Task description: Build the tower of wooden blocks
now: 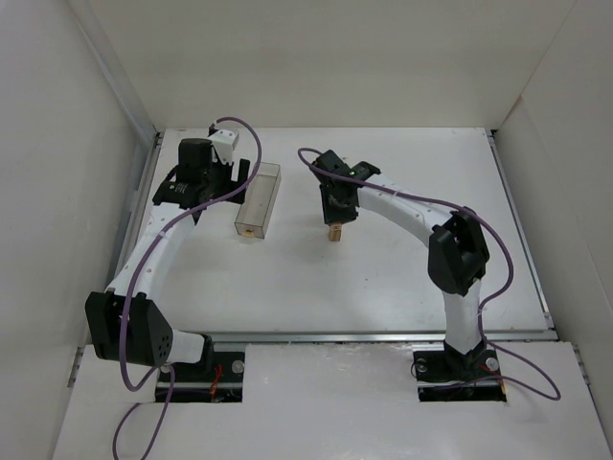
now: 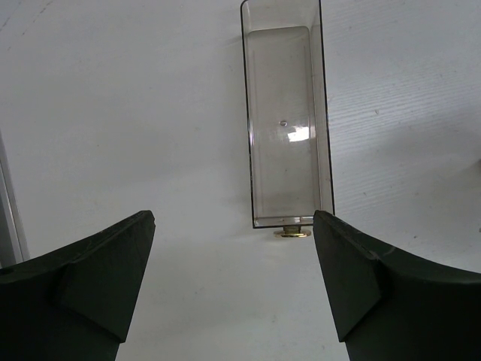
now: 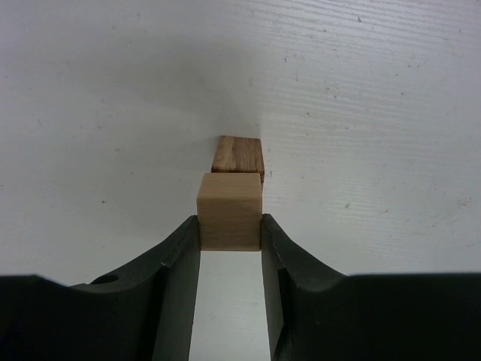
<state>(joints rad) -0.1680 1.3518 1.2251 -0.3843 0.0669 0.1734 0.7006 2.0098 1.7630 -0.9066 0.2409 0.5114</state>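
My right gripper (image 3: 231,226) is shut on a light-tan wooden cube (image 3: 230,210), held between the fingertips. A darker wooden block (image 3: 238,155) rests on the white table just beyond and below it; I cannot tell whether the two touch. In the top view the small wood block tower (image 1: 335,231) stands at the table's middle, right under my right gripper (image 1: 337,213). My left gripper (image 2: 234,263) is open and empty over bare table, near the end of the clear box. It also shows in the top view (image 1: 196,177).
A long clear plastic box (image 1: 259,199) lies to the left of the blocks; in the left wrist view the clear box (image 2: 287,113) looks empty, with a small brass disc (image 2: 292,233) at its near end. White walls enclose the table on three sides.
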